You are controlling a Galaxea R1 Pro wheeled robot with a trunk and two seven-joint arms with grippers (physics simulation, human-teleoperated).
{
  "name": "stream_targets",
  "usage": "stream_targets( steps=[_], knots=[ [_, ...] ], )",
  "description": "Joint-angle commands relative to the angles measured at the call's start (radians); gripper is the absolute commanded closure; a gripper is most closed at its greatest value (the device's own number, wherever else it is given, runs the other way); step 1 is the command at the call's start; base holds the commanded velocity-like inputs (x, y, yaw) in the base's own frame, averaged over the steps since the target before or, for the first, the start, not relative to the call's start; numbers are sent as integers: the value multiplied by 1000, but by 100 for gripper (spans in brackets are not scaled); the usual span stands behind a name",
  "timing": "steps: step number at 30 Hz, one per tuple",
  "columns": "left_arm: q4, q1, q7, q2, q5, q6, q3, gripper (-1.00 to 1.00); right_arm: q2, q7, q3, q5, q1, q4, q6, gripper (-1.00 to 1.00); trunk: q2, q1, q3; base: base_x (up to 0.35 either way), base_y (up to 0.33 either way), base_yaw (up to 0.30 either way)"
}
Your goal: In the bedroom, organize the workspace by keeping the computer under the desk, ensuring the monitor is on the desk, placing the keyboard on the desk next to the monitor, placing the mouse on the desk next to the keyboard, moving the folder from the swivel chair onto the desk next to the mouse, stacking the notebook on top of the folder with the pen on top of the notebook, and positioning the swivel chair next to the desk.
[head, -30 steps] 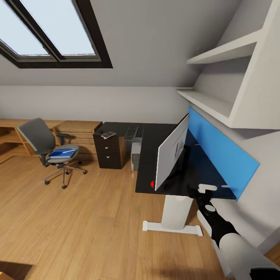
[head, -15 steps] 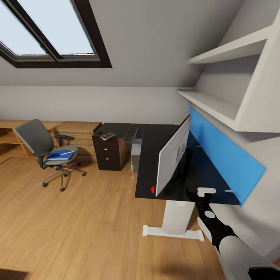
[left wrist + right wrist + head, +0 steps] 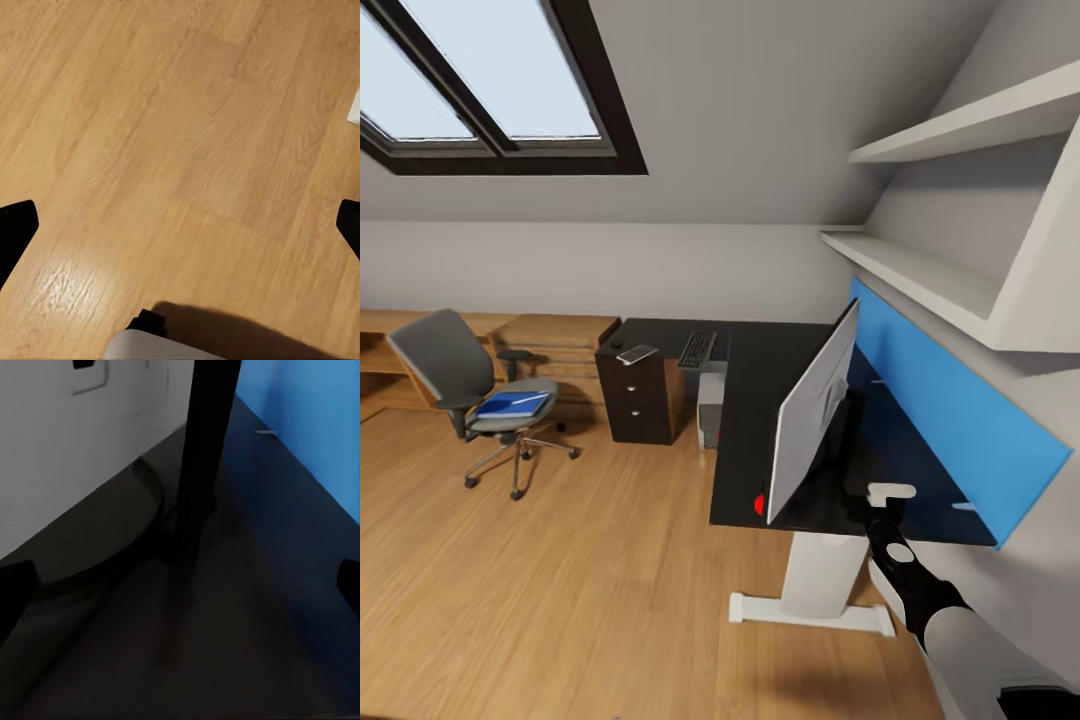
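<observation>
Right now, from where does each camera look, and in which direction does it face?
Head: high up, looking down at the desk, monitor and chair; the right arm shows.
Left wrist: by the left gripper, facing the wooden floor; dark fingertips at both edges.
Right wrist: by the right gripper, facing the monitor stand.
Head and right wrist views share the desk and monitor.

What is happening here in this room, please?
A robot is tidying a bedroom workspace. Its right end effector hangs open behind the monitor, which stands on the desk. The folder lies on the swivel chair, away from the desk. The left end effector is open over bare floor.
</observation>
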Motion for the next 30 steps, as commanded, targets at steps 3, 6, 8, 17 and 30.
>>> stream_targets(
  steps=[3,6,8,17,30],
  knots=[
    [0,-1,6,0,6,-5,-10,-100,-1,-6,6,-5,-1,1,-3,-100,-2,1,-2,186,4,0],
    [0,-1,6,0,5,-4,-10,-100,-2,-6,4,-6,-1,1,-3,-100,-2,1,-2,111,2,0],
    [0,-1,6,0,5,-5,-10,-100,-2,-6,4,-6,-1,1,-3,-100,-2,1,-2,53,1,0],
    [0,-2,7,0,5,-5,-10,-100,-2,-7,2,-7,-1,1,-2,-100,-2,1,-2,83,-7,0],
    [0,-1,7,0,6,-5,-10,-100,-9,-9,0,-8,-1,2,-1,-100,-2,1,-2,124,-31,0]
  ],
)
